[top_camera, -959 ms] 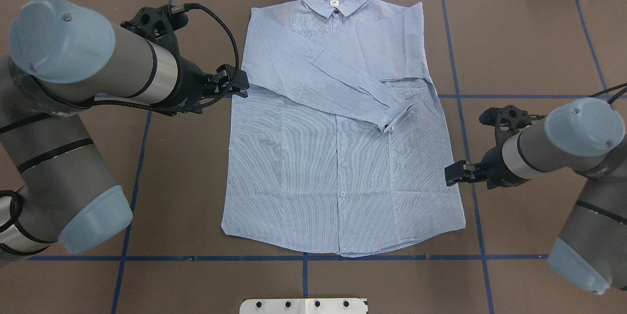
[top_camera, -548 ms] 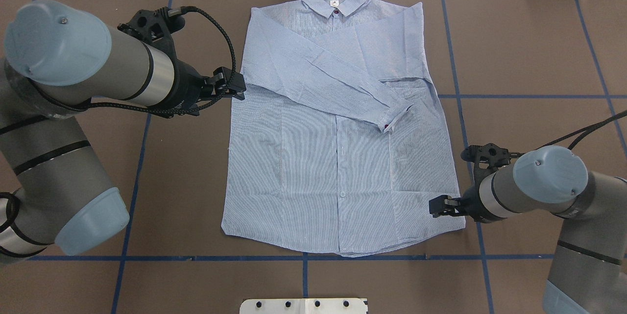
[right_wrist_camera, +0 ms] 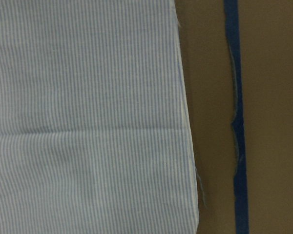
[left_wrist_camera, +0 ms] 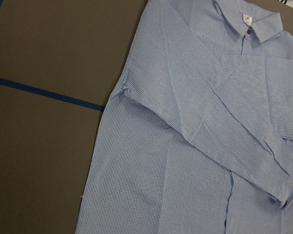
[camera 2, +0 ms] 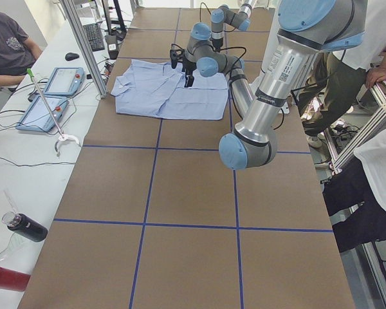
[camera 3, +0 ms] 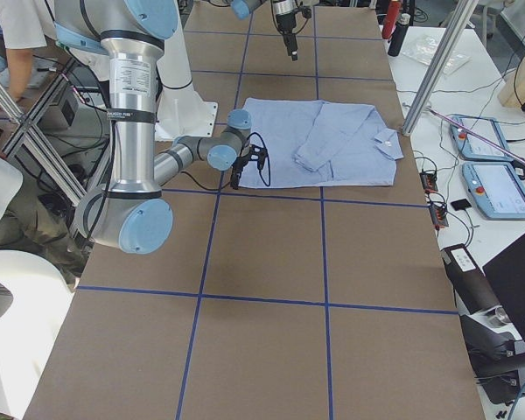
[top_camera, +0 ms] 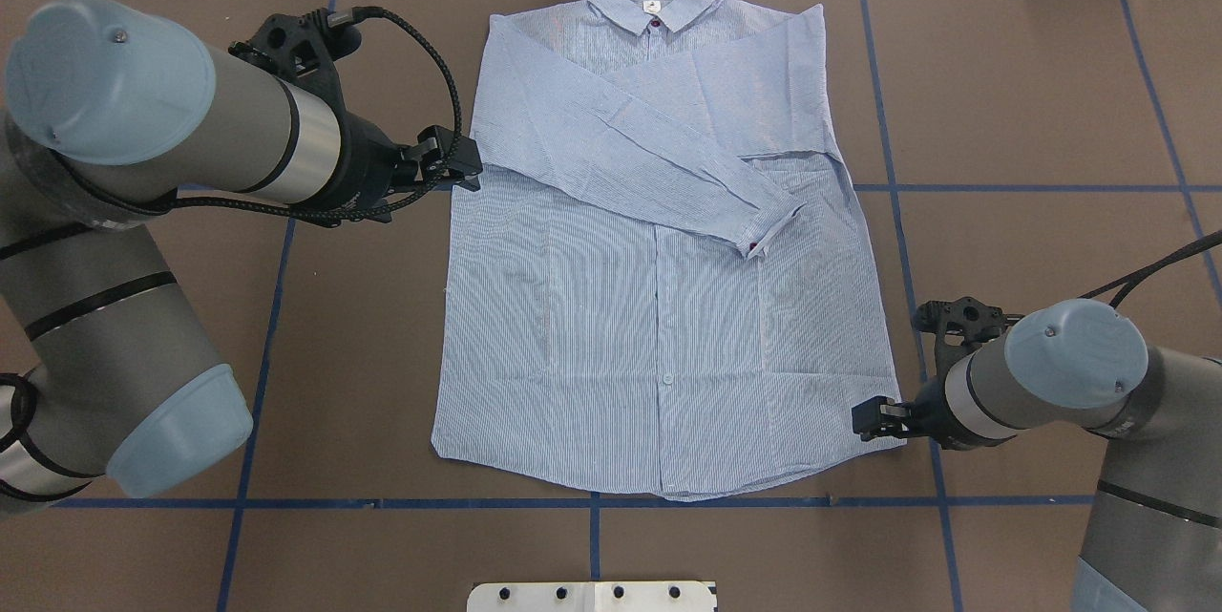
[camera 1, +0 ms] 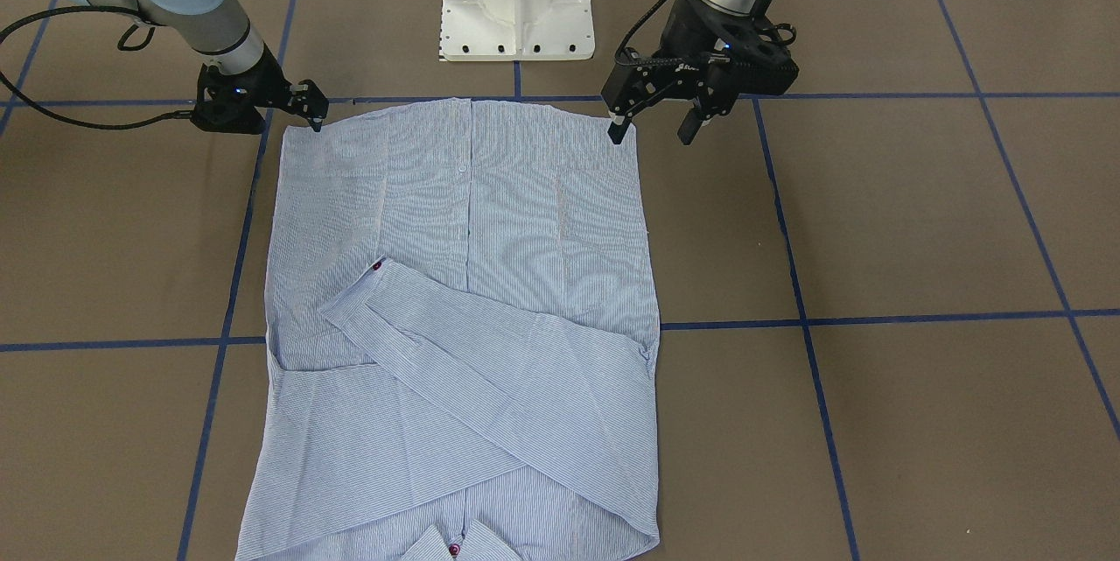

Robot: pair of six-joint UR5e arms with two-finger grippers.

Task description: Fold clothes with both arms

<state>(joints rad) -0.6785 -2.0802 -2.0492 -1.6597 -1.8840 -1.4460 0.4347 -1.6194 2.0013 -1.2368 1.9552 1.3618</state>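
Observation:
The light blue striped shirt (top_camera: 659, 306) lies flat, front up, collar at the far side, with both sleeves folded across the chest (camera 1: 464, 281). My left gripper (top_camera: 466, 169) hangs beside the shirt's left edge at armpit height. It is raised well above the table, and its two fingers stand apart with nothing between them (camera 1: 652, 130). My right gripper (top_camera: 864, 421) is low at the shirt's near right hem corner (camera 1: 311, 110), fingers apart. The right wrist view shows only the shirt's side edge (right_wrist_camera: 88, 122) and no fingers.
Blue tape lines (right_wrist_camera: 237, 122) grid the brown table cover. The white pedestal base (camera 1: 516, 1) stands just behind the hem. Past the table's far edge lie tablets (camera 2: 64, 80) and cables. People stand by the robot's side in the side views.
My right gripper has moved down along the shirt's right edge to the hem corner and then edged slightly outward. The left gripper has barely shifted.

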